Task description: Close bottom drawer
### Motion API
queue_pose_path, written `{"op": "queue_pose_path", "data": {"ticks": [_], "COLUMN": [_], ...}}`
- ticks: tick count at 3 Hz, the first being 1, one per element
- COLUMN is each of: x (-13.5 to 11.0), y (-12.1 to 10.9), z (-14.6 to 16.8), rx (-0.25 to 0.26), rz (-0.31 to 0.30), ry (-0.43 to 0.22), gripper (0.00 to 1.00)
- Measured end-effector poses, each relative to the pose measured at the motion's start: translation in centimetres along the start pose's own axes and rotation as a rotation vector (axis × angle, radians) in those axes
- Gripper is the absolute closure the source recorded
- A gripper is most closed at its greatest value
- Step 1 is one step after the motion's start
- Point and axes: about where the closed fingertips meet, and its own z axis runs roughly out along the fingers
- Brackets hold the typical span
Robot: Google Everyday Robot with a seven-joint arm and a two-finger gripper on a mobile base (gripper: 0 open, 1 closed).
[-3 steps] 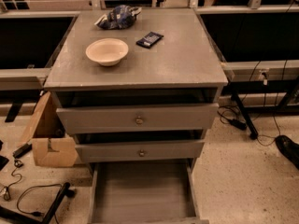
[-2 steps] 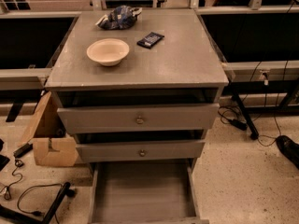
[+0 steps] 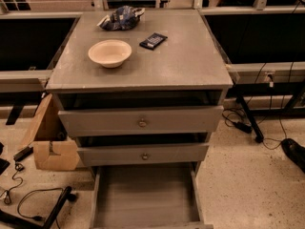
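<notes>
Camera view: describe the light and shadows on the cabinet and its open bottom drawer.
Camera view: warm, dim light; the cabinet top is brightest, with soft sheen, without harsh glare; deep shadow fills the gaps above the top drawer and middle drawer; the bottom drawer is evenly lit inside, its front cut by the frame edge; the hand is out of view.

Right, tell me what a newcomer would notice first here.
The bottom drawer, pulled far out at the cabinet's foot with its grey inside showing, catches the eye first. On the cabinet top sit a pale bowl, a dark flat device beside it and a crumpled bag near the back edge. The gripper is not in view.
</notes>
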Motion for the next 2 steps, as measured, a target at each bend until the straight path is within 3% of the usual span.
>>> {"op": "queue_pose_path", "data": {"ticks": [2], "x": [-0.83], "y": [0.43], "z": [0.54], "rx": [-0.006], "rz": [-0.005], "ry": [-0.025], "gripper": [1.00]}}
